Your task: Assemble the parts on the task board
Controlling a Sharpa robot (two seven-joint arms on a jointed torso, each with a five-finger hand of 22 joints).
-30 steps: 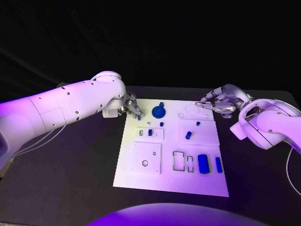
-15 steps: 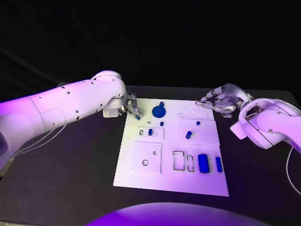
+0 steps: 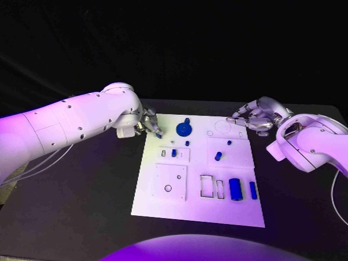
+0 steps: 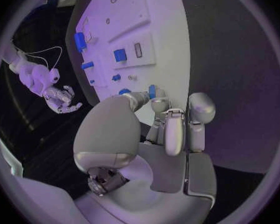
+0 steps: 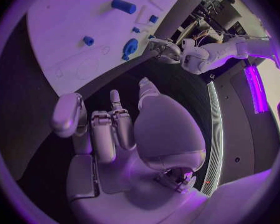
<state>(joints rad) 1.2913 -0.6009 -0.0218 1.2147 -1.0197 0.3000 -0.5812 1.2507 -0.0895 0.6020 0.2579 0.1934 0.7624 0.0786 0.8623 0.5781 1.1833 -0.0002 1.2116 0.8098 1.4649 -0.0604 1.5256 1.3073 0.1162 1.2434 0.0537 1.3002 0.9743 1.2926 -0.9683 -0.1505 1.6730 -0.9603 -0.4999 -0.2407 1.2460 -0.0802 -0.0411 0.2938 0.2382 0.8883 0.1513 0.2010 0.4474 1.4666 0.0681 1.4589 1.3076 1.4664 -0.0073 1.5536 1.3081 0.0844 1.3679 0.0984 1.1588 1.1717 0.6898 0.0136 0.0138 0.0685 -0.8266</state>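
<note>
Left robot hand (image 3: 148, 123) pinching small blue part (image 4: 152, 91) at task board (image 3: 197, 209) far-left corner; right robot hand (image 3: 254, 118) empty, fingers nearly closed.

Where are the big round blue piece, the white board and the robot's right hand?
round blue piece (image 3: 184, 129): head view, its middle.
white board (image 3: 196, 209): head view, bare near edge.
right hand (image 3: 252, 118): head view, middle of the hand.

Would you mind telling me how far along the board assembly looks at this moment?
Early, it seems. Done: hard to confirm; small blue parts may sit in the task board, though seating is unclear. In hand: the left hand pinches a small blue piece at the board's far left corner. Left: the long blue pieces lie beside empty slots; the right hand is nearly closed, holding nothing.
</note>
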